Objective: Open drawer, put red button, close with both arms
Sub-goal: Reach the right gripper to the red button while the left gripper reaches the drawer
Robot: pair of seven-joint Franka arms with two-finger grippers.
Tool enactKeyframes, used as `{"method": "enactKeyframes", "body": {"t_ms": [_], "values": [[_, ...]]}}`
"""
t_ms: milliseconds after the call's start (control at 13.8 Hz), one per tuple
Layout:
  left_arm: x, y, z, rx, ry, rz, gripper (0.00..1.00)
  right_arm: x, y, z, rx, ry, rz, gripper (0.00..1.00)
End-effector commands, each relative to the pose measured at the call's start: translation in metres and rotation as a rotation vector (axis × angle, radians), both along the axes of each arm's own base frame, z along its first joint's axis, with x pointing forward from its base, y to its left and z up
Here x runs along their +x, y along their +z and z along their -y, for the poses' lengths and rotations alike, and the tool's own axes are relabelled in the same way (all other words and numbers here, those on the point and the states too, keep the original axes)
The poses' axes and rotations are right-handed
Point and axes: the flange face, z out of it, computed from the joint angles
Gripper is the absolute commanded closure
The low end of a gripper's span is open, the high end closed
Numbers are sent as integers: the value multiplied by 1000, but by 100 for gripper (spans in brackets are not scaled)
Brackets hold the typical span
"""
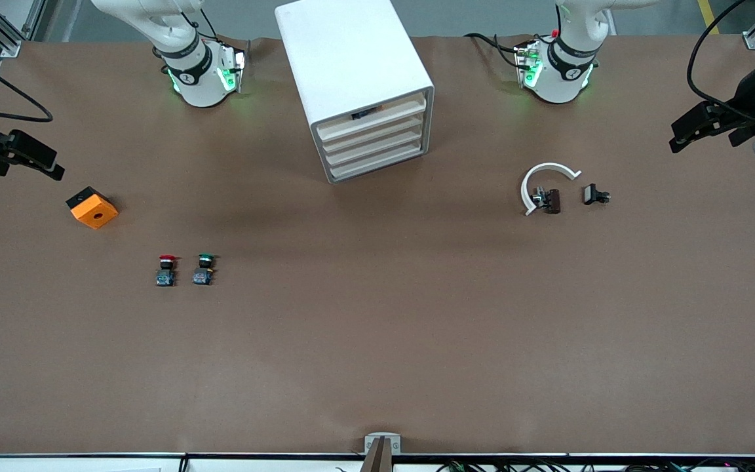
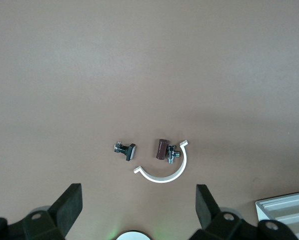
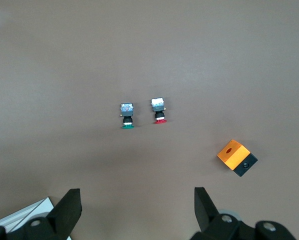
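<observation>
The red button stands on the brown table beside a green-capped button, toward the right arm's end; it also shows in the right wrist view. The white drawer cabinet stands between the two arm bases, its four drawers pushed in. My right gripper hangs open and empty over the table's right-arm end, its fingers spread wide. My left gripper hangs open and empty over the left-arm end, fingers spread wide.
An orange cube lies near the right gripper, farther from the front camera than the buttons. A white curved piece and two small dark parts lie toward the left arm's end. The green button and cube show in the right wrist view.
</observation>
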Motion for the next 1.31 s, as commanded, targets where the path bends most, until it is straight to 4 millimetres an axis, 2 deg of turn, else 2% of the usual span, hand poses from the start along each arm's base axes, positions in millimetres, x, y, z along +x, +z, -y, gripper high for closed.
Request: {"method": "enactKeyframes", "body": {"t_ms": [0,145,290,435,508,653,798,943,1016,1233], "values": [[3,4,-1,16,-24,-9,0,-3,7,4,-13,2,8,0],[6,1,-2,14,-21,-13,0,-3,7,3,-13,4,9,0],[35,-11,-7,6,-14,-26,0,-3,7,4,-13,2,11,0],[60,-49,-5,4,-24,-90,0,-3,7,4,-13,2,11,0],[65,-63,0,-1,-32,-112,0,-2,5,4,-13,2,8,0],[83,-109,9,-4,-31,-190,0,5,-9,2,-13,5,-18,0],[98,-163,18,-6,-22,-277,0,18,-32,-2,-25,15,-58,0],[102,-205,56,16,110,-345,0,24,-45,-4,-32,20,-81,0],[105,-227,67,50,217,-375,0,26,-51,-4,-33,18,-92,0],[111,-283,122,156,438,-422,0,40,-82,-3,-30,22,-146,0]]}}
